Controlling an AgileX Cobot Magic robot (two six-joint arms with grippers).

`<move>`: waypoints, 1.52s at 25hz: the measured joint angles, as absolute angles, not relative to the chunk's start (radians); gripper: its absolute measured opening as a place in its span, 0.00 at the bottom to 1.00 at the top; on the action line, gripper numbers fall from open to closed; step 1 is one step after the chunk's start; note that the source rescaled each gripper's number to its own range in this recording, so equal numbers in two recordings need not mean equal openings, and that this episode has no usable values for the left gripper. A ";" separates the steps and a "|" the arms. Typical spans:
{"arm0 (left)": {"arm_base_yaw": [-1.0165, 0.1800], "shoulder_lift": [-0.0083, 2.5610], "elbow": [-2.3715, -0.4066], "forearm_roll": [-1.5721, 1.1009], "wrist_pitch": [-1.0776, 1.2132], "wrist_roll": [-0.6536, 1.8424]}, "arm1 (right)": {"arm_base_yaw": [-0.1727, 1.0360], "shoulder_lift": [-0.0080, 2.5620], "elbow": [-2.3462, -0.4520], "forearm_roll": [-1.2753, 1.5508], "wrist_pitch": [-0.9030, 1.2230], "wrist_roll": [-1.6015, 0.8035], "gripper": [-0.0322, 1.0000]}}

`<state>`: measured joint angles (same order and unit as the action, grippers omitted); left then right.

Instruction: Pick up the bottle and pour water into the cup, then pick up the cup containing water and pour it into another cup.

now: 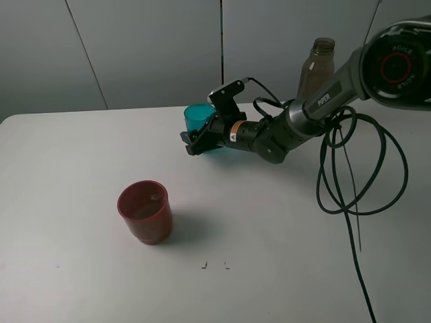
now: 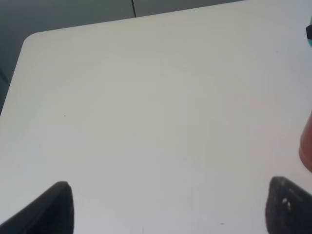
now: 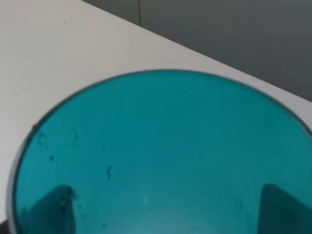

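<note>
Red-brown cup (image 1: 145, 211) stands nearest; beyond it, right gripper (image 1: 205, 138) clasps teal cup (image 1: 200, 118) — bottle (image 1: 317, 68) behind. Left gripper (image 2: 165, 207) — fingers spread wide over table (image 2: 146, 107).

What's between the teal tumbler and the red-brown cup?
Nothing: bare white table separates the teal translucent tumbler from the red-brown plastic cup, per the exterior high view.
</note>
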<state>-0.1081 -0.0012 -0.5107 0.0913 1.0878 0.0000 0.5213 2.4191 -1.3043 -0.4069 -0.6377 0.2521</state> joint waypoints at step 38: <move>-0.108 -0.001 -0.511 0.091 1.088 0.000 | 0.521 1.869 -0.876 -0.434 -0.059 0.277 0.97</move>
<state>-0.1081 -0.0012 -0.5107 0.0913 1.0878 0.0000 0.5213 1.8691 -0.8756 -0.4344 -0.0587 0.2769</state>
